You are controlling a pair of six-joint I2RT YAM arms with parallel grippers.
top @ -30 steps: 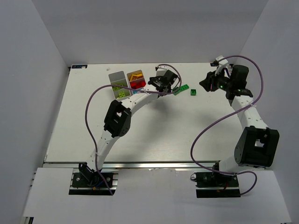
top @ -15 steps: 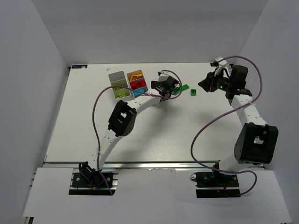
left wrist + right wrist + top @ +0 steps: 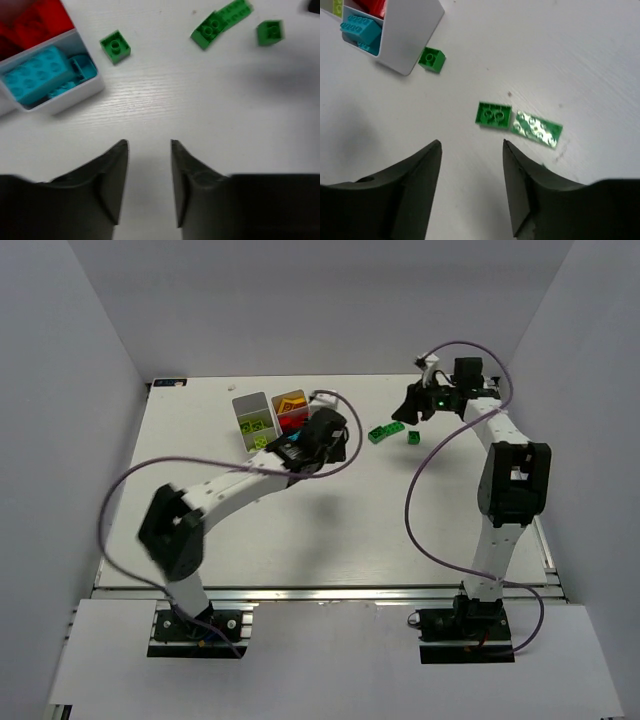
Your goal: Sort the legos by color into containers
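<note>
Just ahead of the right jaws, open and empty, lie two green legos (image 3: 493,114); left jaws likewise gape empty.

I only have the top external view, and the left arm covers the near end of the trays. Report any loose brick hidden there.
Observer: The left wrist view shows one small green brick on the table, just outside the tray compartment holding cyan bricks.
Operator: Confirm the left gripper can take it.
Observer: The left gripper is open and holding nothing, over bare table short of that brick.
Operator: Now the right one.
Observer: The right gripper is open and empty; a green brick and a flat green plate lie side by side just beyond it.
</note>
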